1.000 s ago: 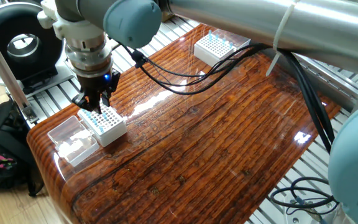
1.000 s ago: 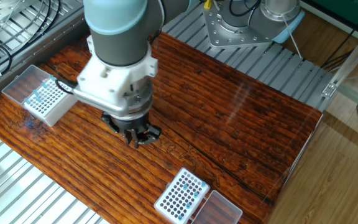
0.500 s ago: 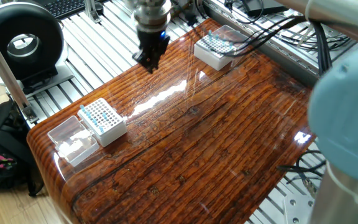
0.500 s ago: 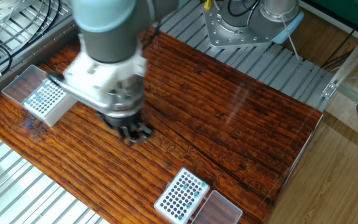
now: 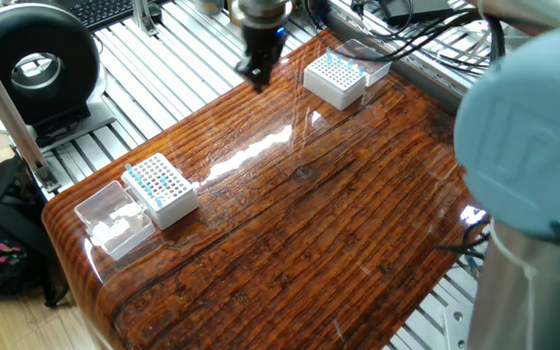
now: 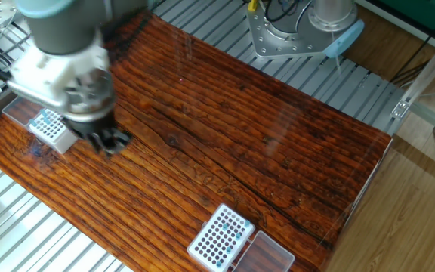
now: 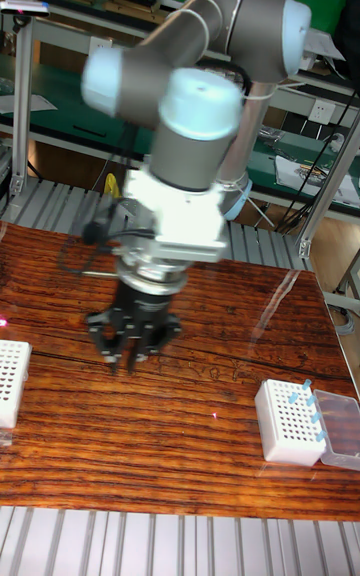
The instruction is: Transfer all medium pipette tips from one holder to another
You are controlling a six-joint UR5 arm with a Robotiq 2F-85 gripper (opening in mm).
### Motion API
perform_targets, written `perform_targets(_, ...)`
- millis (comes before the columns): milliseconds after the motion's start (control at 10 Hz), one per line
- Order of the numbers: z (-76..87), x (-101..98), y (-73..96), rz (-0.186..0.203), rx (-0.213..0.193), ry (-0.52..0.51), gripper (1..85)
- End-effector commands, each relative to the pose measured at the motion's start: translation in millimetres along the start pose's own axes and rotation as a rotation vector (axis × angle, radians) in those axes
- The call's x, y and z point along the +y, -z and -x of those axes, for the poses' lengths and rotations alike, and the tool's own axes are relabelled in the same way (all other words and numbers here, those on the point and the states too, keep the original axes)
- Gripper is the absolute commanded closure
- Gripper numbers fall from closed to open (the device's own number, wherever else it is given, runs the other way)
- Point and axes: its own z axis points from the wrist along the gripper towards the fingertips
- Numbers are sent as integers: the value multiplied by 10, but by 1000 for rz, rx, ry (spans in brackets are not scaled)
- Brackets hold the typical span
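A few blue-topped tips (image 5: 154, 178) stand in one white box (image 5: 163, 192) while the gripper (image 5: 258, 76), its grip unclear in blur, hangs near the other box (image 5: 334, 80), probably to deliver one.

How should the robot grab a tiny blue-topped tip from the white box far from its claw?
By its light blue top, from straight above. The medium pipette tips stand upright in the grid holes of the white box, so only their tops poke out, with neighbours close beside. It is probably best lifted straight up.
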Motion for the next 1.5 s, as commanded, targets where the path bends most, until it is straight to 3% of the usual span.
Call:
perform_targets(0, -127, -335, -35, 18, 0, 56, 537)
perform_targets(200, -99, -126, -23, 99, -9, -23, 497)
perform_targets(400, -32, -73, -15, 123, -26, -180, 503)
perform_targets(500, -33, -80, -16, 120, -22, -233, 507)
perform_targets(700, -67, -144, -24, 94, -13, -221, 450)
perform_targets(900, -58, -488, -49, 38, -24, -155, 413)
perform_targets(1200, -66, -915, -66, 32, -22, -74, 413)
perform_targets(1400, -181, -1162, -89, 17, -5, -36, 420)
